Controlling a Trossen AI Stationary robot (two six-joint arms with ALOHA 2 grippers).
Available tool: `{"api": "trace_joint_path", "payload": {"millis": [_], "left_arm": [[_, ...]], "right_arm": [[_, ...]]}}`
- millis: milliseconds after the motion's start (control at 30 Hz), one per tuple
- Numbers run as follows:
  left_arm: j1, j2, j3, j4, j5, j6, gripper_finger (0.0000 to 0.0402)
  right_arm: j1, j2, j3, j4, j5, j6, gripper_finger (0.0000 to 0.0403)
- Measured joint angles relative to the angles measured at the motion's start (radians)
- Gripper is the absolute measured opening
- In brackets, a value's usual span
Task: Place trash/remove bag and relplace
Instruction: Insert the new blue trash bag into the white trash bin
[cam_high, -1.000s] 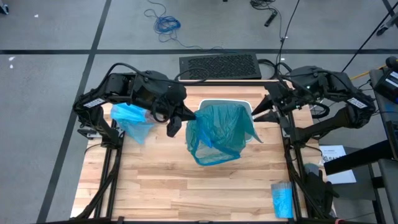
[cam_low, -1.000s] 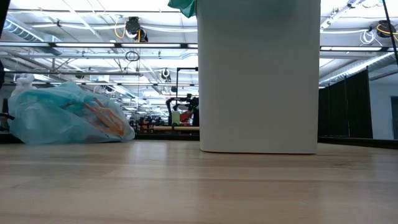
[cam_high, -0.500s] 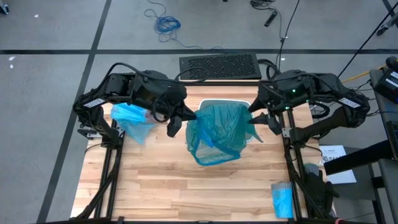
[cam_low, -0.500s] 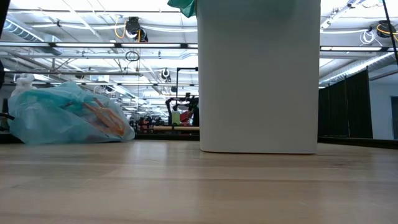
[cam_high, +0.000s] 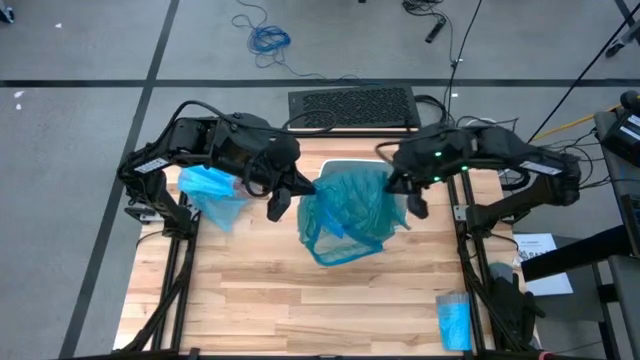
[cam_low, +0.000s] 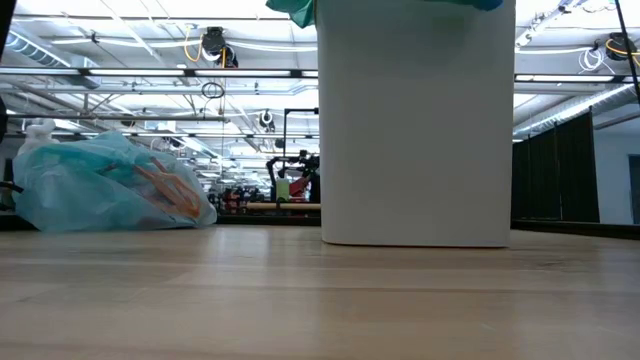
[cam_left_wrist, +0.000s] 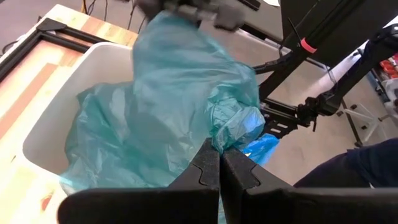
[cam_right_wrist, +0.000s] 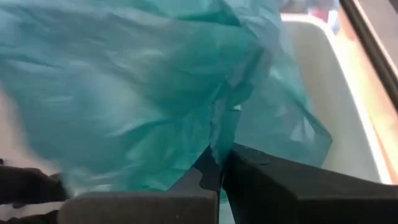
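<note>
High view: a small blue roll (cam_high: 453, 321) lay at the near right table (cam_high: 260, 300) edge. Farther back, the teal-green bag (cam_high: 350, 215) draped over the white bin (cam_high: 352, 165). The left gripper (cam_high: 283, 196) and right gripper (cam_high: 412, 196) each had fingers pinched together on that bag's opposite edges. The filled light-blue bag (cam_high: 212, 190), with trash inside, sat at far left.
</note>
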Motion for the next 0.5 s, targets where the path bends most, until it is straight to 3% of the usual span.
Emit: {"api": "trace_joint_path", "payload": {"millis": [367, 500], "left_arm": [[0.0, 0.004, 0.0, 0.0, 0.029, 0.003, 0.0], [0.002, 0.03, -0.002, -0.001, -0.025, 0.01, 0.0]], "right_arm": [[-0.099, -0.001, -0.255, 0.171, -0.128, 0.028, 0.0], [-0.103, 0.0, -0.286, 0.21, -0.172, 0.042, 0.0]]}}
